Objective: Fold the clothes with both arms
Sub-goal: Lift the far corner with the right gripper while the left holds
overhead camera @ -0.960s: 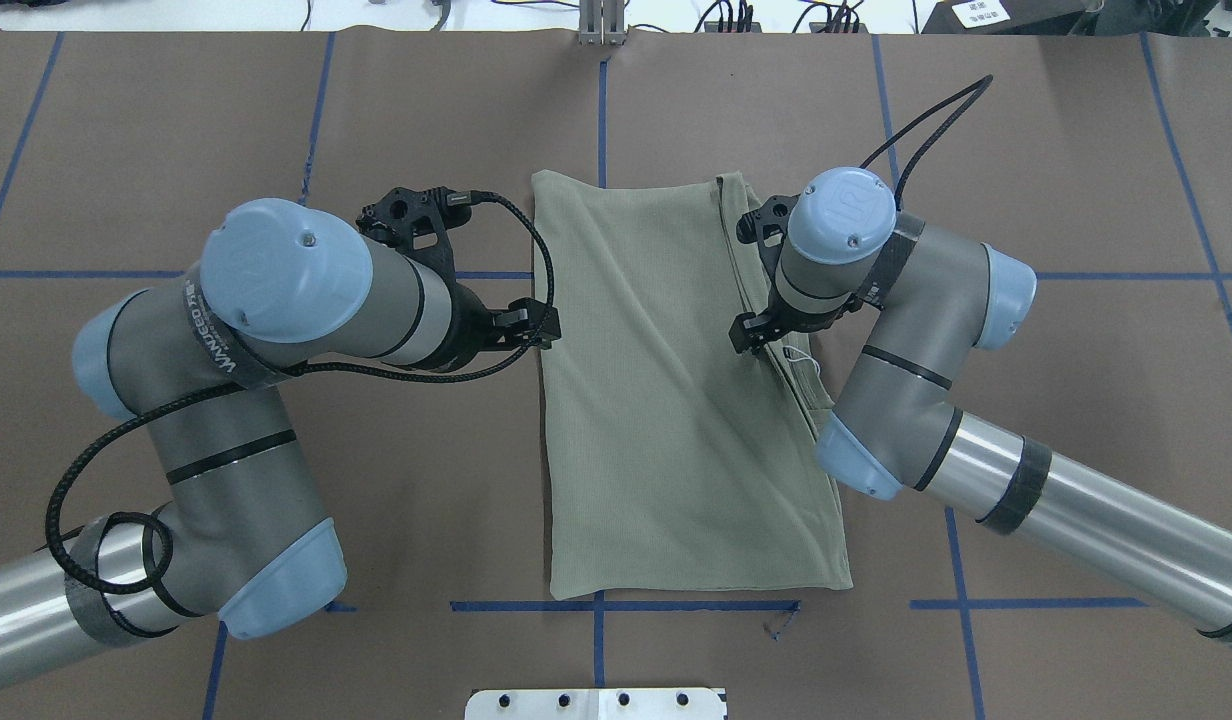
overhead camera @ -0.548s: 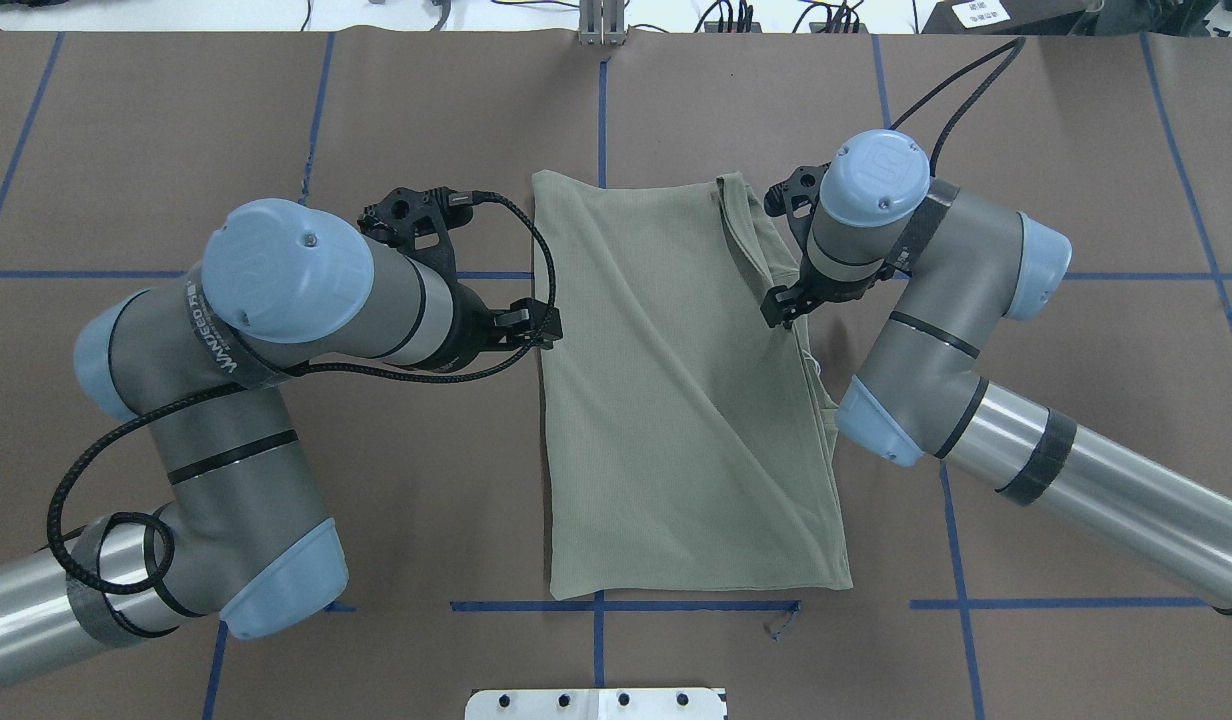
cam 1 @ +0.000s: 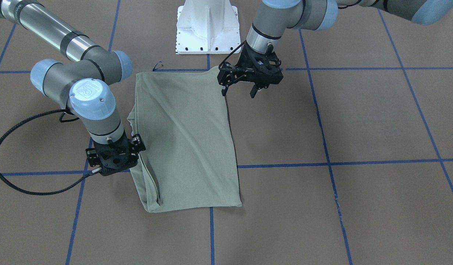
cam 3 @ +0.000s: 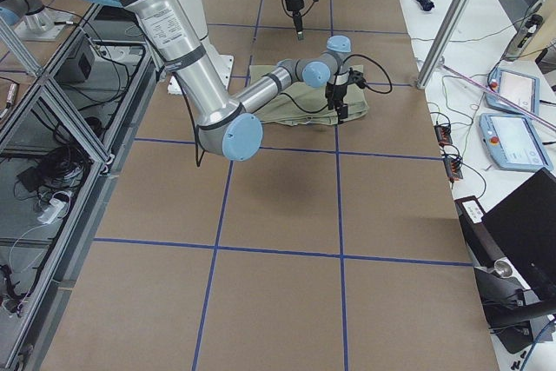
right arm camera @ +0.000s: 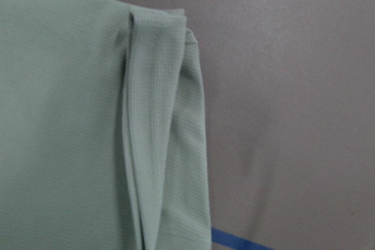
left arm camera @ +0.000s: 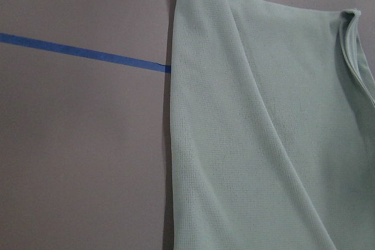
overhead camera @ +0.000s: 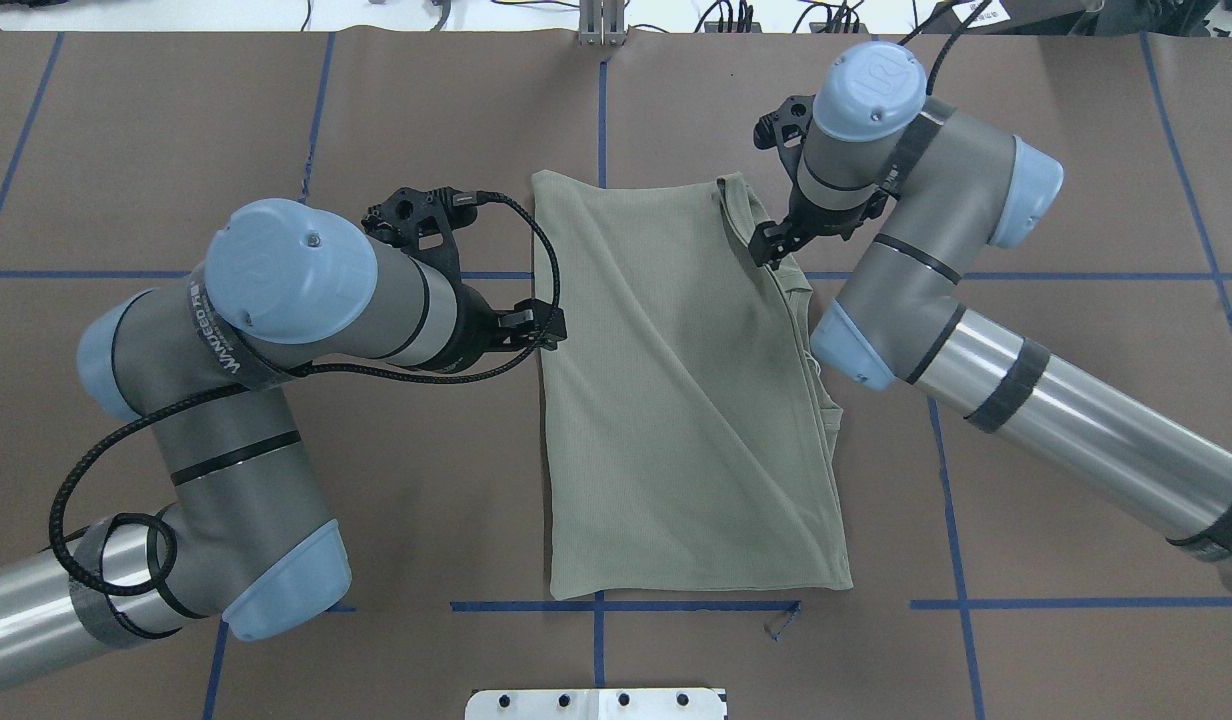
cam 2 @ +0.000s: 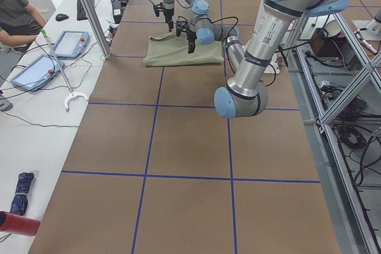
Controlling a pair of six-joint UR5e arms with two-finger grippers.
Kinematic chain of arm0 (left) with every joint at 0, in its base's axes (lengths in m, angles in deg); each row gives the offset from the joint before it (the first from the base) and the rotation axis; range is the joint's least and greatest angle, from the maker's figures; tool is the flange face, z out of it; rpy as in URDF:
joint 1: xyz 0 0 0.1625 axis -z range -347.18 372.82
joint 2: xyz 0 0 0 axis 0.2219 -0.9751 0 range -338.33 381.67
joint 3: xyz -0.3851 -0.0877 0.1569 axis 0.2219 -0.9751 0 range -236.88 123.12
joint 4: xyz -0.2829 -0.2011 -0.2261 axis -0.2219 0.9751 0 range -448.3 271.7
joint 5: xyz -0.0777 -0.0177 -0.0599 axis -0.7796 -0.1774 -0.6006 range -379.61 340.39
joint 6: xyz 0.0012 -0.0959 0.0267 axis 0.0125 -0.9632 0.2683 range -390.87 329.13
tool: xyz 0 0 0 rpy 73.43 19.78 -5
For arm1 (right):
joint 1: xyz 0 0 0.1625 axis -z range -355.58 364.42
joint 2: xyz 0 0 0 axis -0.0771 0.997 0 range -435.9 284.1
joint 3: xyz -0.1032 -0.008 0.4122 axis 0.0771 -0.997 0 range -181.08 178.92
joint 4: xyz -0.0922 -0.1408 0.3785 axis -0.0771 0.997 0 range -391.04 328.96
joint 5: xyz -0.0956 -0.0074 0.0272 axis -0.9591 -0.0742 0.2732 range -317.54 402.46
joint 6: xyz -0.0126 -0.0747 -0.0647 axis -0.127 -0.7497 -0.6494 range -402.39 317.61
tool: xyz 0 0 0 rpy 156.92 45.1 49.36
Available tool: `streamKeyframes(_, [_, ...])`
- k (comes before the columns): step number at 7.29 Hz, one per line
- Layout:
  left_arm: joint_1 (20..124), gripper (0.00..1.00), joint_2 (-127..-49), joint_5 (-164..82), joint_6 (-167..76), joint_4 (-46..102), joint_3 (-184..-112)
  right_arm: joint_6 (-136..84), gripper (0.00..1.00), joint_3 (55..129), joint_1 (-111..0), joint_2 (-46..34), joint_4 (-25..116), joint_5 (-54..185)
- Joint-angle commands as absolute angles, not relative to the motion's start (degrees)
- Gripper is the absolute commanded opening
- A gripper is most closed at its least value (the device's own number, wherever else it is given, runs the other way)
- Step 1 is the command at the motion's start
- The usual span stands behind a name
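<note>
Shirt (overhead camera: pixel 676 400) lies flat mid-bench (overhead camera: pixel 1026 200), folded into a long panel. Right claw (overhead camera: pixel 769 245) has travelled up the right edge to the far corner; it is wide open. Left claw (cam 1: pixel 238 92) is unmoved, wide, empty. Probably setting up the crosswise fold.

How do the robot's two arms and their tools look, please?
The left arm and right arm are grey and silver tubes with light-blue joint caps and black bands. Black braided cables run to the black two-finger left tool and right tool.
</note>
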State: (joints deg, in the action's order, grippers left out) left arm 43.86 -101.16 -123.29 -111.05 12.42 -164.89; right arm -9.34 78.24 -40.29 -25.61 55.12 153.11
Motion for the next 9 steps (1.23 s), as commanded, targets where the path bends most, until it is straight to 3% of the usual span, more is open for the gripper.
streamKeyframes(1, [43.9, 1.0, -101.1, -123.4, -111.0, 12.4, -164.9, -8.6, 1.0, 69.1, -39.3, -31.6, 54.6, 152.9])
streamKeyframes(9, [43.9, 1.0, -101.3, -123.4, -111.1, 12.4, -164.9, -13.2, 1.0, 62.8, -42.2, -31.8, 51.8, 152.6])
